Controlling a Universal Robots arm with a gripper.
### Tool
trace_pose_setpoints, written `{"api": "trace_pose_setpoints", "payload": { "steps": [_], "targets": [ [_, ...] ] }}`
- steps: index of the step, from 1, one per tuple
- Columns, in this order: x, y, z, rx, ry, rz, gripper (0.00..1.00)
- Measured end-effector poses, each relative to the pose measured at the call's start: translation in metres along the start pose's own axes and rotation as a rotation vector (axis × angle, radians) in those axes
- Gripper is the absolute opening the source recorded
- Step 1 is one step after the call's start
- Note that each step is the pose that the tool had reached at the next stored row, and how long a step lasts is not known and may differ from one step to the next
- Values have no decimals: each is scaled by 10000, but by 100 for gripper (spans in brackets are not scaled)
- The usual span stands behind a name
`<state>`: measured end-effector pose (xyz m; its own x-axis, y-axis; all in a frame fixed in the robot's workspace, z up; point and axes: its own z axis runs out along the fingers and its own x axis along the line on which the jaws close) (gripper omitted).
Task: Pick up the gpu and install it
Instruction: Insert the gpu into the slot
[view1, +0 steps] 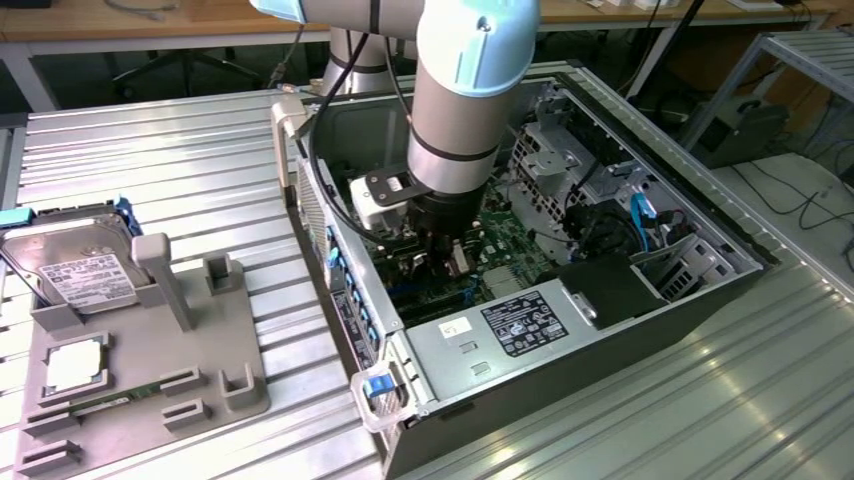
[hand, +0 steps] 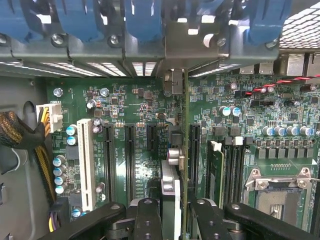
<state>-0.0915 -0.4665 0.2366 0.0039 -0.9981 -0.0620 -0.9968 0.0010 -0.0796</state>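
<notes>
The setting is identified as a robotics laboratory or test workshop. An open computer case (view1: 561, 290) is laid on a ribbed aluminium work surface (view1: 174, 160), beside a grey moulded parts fixture (view1: 147, 380) in which a hard drive (view1: 80, 270) is seated. Wooden benches (view1: 160, 20), loose floor cables (view1: 787, 190) and a metal frame (view1: 801, 60) are seen behind. An industrial robot arm (view1: 461, 100) is mounted at the table.

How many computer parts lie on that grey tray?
3: a hard drive at the far end, a square chip in the middle, a memory stick nearest the camera. Posts on the tray might hide others.
</notes>
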Motion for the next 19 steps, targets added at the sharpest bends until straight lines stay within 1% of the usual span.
{"api": "trace_pose_setpoints", "payload": {
  "steps": [9,11,17,19],
  "targets": [
    [0,0,1,-2,2,0,28],
    [3,8,28,-4,4,-4,28],
    [2,10,34,-1,-4,0,28],
    [4,14,64,-1,-3,-1,28]
  ]
}}
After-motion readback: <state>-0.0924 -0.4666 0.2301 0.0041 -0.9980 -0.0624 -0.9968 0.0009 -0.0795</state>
